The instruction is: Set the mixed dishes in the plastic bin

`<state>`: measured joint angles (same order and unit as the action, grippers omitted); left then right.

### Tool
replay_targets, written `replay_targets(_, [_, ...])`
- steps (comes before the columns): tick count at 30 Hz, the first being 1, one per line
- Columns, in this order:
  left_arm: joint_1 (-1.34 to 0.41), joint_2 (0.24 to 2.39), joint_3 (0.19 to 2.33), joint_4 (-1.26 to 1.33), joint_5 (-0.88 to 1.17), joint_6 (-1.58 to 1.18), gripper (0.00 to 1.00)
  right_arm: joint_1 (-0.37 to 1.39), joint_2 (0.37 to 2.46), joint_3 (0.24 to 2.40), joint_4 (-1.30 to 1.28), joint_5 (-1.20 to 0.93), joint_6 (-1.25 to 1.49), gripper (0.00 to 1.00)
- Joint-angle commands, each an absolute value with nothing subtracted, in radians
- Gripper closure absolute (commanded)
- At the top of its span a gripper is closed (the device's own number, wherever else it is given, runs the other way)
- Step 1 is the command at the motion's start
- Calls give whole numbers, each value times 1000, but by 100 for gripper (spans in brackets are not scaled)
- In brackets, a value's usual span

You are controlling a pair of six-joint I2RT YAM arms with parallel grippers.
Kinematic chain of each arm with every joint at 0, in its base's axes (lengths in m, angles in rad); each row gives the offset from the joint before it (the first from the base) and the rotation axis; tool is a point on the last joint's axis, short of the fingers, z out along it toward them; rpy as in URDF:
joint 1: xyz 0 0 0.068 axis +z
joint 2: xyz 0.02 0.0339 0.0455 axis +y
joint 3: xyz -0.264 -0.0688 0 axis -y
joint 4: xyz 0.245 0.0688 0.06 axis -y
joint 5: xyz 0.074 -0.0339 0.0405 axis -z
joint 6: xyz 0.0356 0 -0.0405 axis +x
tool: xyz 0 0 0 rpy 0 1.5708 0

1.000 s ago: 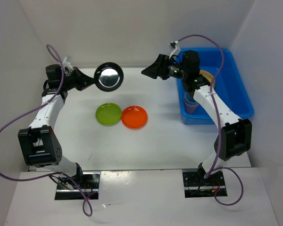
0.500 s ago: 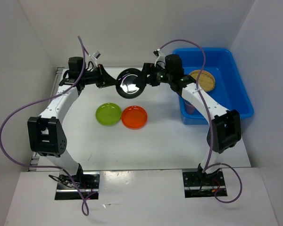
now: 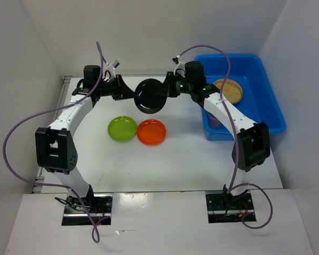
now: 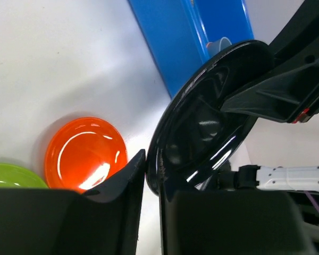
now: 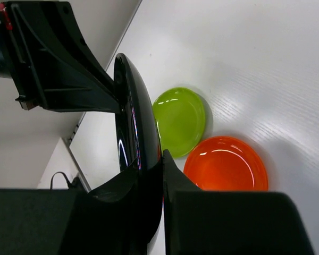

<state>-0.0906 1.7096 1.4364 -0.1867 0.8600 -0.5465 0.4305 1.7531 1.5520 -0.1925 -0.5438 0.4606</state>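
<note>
A black plate (image 3: 150, 95) hangs on edge above the back of the table, held from both sides. My left gripper (image 3: 134, 94) is shut on its left rim and my right gripper (image 3: 167, 89) is shut on its right rim. The left wrist view has the plate (image 4: 202, 122) with its rim between the left gripper's (image 4: 151, 159) jaws, barely pinched. Seen from the right wrist, the rim (image 5: 135, 122) is clamped in the right gripper (image 5: 162, 159). A lime green plate (image 3: 122, 128) and an orange plate (image 3: 151, 132) lie on the table below. The blue plastic bin (image 3: 271, 106) stands at the right.
Inside the bin lie a tan woven-look plate (image 3: 228, 90) and, at its near left corner, a cup (image 3: 214, 119) partly behind my right arm. White walls close in at the left, back and right. Purple cables loop off both arms.
My left arm carried the black plate rightward to the middle. My right gripper shut on the plate's other rim.
</note>
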Motion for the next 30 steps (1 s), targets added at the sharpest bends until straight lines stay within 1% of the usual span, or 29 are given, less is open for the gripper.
replay_targets(1, [-92,1713,1476,-199,861,-540,76,416,1740,1568,-186,-488,449,100])
replay_targets(2, [-83,1713,1476,-209,861,-540,69,404,1709,1556,-172,-488,449,100])
replay_targets(3, [-63,1713,1476,-209,861,-526,57,372,1694,1540,-163,-479,463,100])
replay_targets(5, [-35,1701,1464,-209,827,-526,40,333,1645,1529,-149,-457,482,100])
replay_targets(7, [3,1680,1450,-209,801,-526,35,278,1612,1529,-140,-419,492,100])
replay_targets(9, [24,1680,1419,-209,763,-526,27,238,1569,1540,-149,-315,492,100])
replay_targets(12, [46,1690,1364,-209,732,-526,27,175,1540,1551,-124,-243,527,100])
replay_targets(13, [46,1704,1353,-209,718,-526,27,111,1528,1533,-73,-242,579,100])
replay_targets(15, [46,1715,1322,-260,645,-493,27,39,1514,1471,-2,-233,645,100])
replay_targets(16, [46,1715,1309,-270,608,-483,27,-30,1502,1447,70,-233,707,100])
replay_targets(17, [46,1715,1292,-270,577,-483,27,-63,1502,1404,101,-224,728,100])
replay_targets(19, [55,1695,1237,-261,497,-508,27,-135,1511,1394,124,-197,762,100])
replay_targets(22, [70,1654,1165,-215,394,-561,25,-173,1542,1385,124,-160,796,100])
replay_targets(24, [101,1626,1092,-180,364,-584,21,-184,1565,1345,146,-123,811,100])
replay_targets(28, [146,1601,983,-149,344,-627,21,-184,1585,1261,201,24,870,100])
replay_targets(30, [155,1577,936,-123,331,-643,21,-184,1606,1238,221,43,903,100])
